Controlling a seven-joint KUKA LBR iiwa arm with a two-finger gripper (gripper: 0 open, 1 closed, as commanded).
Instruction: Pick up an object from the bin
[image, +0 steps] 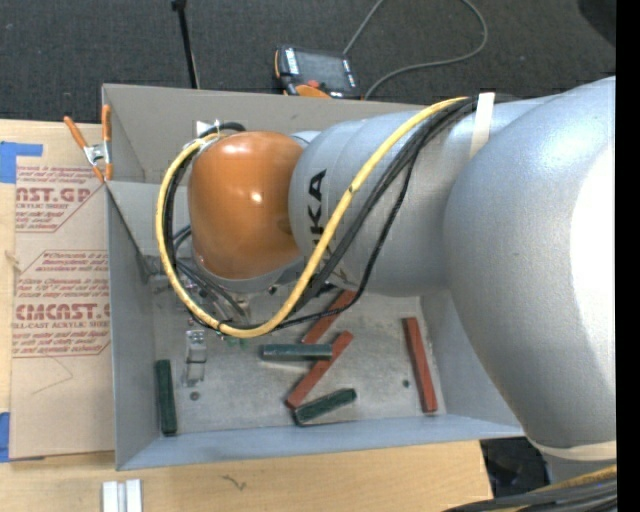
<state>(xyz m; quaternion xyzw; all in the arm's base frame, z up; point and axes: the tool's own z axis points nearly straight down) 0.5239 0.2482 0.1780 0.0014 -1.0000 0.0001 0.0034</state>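
My gripper (195, 358) pokes out below the orange wrist cover, low over the bin floor in the left part of the bin. Nothing shows in its grasp. The nearest thing is a dark green stick (163, 397), lying lengthwise along the left wall just to the gripper's lower left. To the right of the gripper lies another dark green stick (295, 351), roughly level. A red-brown stick (320, 372) crosses under its right end at a slant.
A third dark green stick (325, 405) lies near the front wall. A red-brown stick (420, 365) lies along the right side, and another (325, 318) is partly hidden under the arm. The arm and its cables cover the back half of the bin.
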